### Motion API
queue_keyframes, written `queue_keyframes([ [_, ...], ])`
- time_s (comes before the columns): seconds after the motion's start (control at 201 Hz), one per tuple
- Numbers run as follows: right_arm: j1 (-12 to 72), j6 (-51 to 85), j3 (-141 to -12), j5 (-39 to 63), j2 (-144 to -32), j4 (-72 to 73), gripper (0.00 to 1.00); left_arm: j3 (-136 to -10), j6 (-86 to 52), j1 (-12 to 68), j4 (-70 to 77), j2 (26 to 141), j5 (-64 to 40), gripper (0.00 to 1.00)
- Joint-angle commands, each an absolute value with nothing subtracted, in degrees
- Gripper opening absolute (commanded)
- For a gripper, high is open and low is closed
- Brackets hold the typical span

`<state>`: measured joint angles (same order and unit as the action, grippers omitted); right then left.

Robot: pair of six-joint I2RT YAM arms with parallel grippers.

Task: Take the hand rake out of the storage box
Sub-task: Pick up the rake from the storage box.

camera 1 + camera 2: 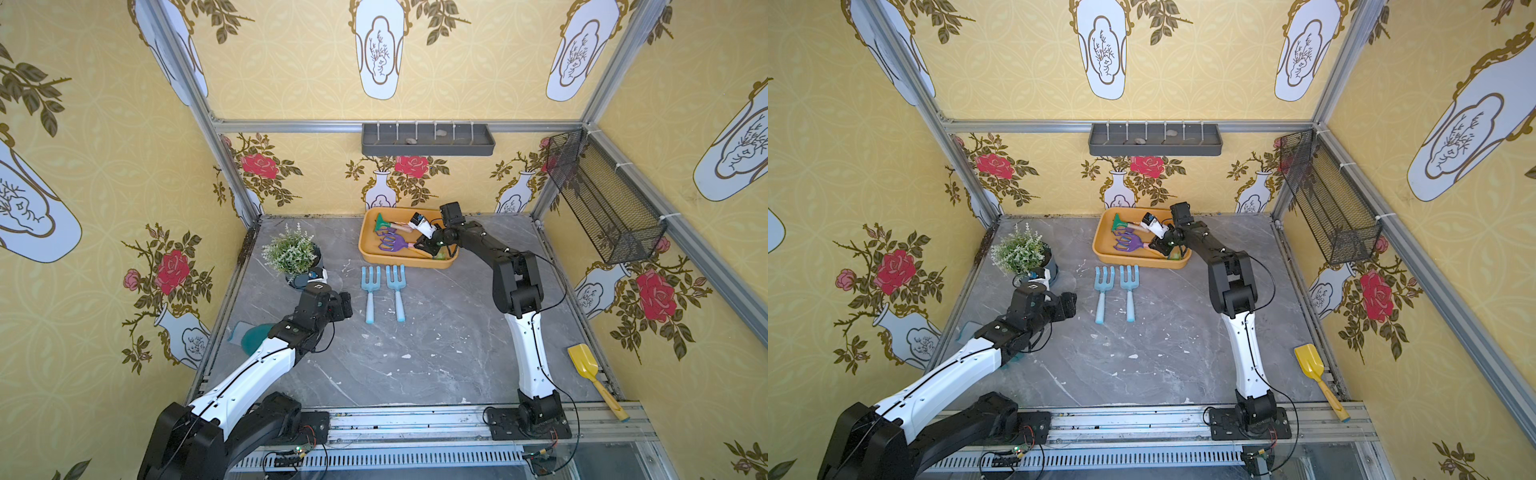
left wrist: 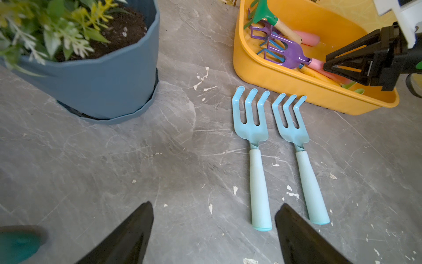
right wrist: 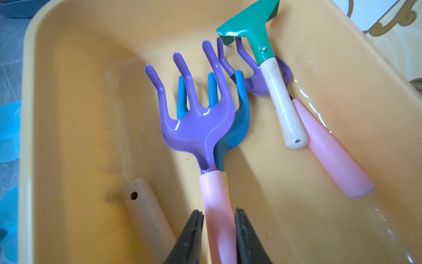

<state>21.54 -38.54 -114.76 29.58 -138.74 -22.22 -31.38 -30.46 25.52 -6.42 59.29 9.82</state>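
The orange-yellow storage box (image 1: 362,245) (image 1: 1096,245) stands at the back of the table. A purple hand rake (image 3: 198,128) (image 1: 392,241) with a pink handle lies in it on top of a blue one. My right gripper (image 3: 219,212) (image 1: 419,246) reaches into the storage box (image 3: 68,114), its fingers part open on both sides of that pink handle, not yet closed on it. Another purple rake (image 3: 262,82) and a green rake (image 3: 251,27) lie beside it. My left gripper (image 2: 213,205) (image 1: 345,305) hovers open and empty above the table, near the handle ends of the two light blue rakes.
Two light blue rakes (image 1: 370,291) (image 1: 397,291) lie side by side in front of the box. A potted plant (image 1: 295,253) stands at the left. A yellow shovel (image 1: 590,372) lies at the front right edge. A wooden handle (image 3: 146,214) rests in the box beside my right fingers.
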Motion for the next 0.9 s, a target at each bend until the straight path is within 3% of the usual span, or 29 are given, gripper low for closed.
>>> queue_keyframes([
  [0.0, 21.8, -37.3, -114.9, 29.1, -139.0, -21.8, 0.24, -30.8, -31.0, 25.5, -6.0, 58.9, 9.1, 0.89],
  [0.045, 21.9, -37.4, -115.5, 28.9, -139.8, -22.4, 0.25, -30.6, -31.0, 25.5, -6.1, 58.6, 9.1, 0.89],
  [0.174, 22.0, -36.2, -117.6, 27.9, -142.0, -21.7, 0.43, -30.2, -31.0, 25.5, -6.3, 57.8, 9.6, 0.89],
  [0.349, 22.2, -35.9, -119.4, 27.7, -144.7, -22.4, 0.51, -30.4, -30.8, 25.5, -6.7, 57.8, 9.9, 0.89],
  [0.538, 22.1, -35.6, -117.9, 28.5, -142.7, -20.1, 0.35, -30.7, -30.6, 25.5, -6.9, 58.1, 10.3, 0.89],
  [0.762, 22.2, -35.1, -111.2, 29.4, -136.9, -15.0, 0.3, -30.9, -30.6, 25.5, -6.9, 58.3, 10.0, 0.89],
  [0.891, 22.0, -34.7, -109.4, 30.3, -135.2, -13.8, 0.22, -30.6, -30.8, 25.5, -6.8, 58.1, 9.8, 0.89],
])
